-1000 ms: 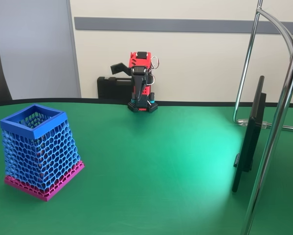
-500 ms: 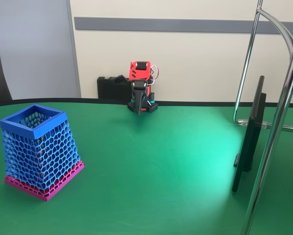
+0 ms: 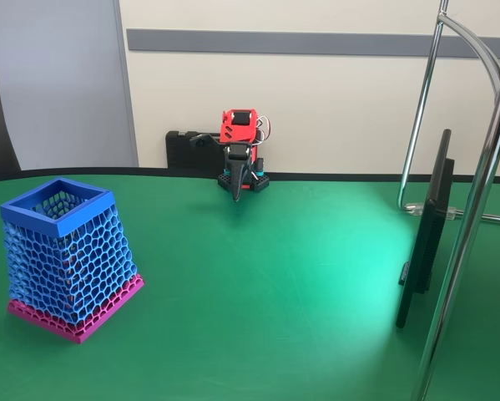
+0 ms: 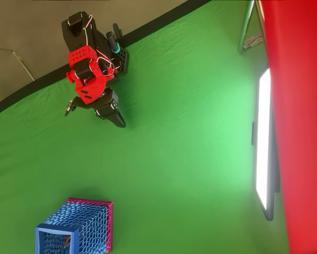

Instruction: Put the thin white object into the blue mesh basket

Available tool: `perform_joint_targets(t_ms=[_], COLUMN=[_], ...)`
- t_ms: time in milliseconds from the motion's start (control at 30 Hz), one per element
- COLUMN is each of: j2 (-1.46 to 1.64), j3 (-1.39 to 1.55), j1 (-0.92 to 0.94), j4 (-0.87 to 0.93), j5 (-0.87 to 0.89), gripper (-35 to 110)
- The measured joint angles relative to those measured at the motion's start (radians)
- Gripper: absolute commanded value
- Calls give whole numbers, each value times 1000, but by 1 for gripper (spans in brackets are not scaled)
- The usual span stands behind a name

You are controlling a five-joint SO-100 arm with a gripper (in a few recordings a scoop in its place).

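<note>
Blue mesh basket (image 3: 68, 256) upright, rim up; tool (image 3: 238, 185) pointing down.

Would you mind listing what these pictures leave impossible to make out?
- The blue mesh basket: its lower corner is cut off by the bottom edge of the overhead view.
- The basket's contents: the mesh walls blur them in both views.

No readable text, label or number appears anywhere.
</note>
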Motion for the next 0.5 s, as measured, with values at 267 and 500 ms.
perform_joint_targets(t_ms=[267, 500], j2=[0, 0], j3=[0, 0], j1=[0, 0], j4=[0, 0], j5=[-9, -9], gripper=[1, 1])
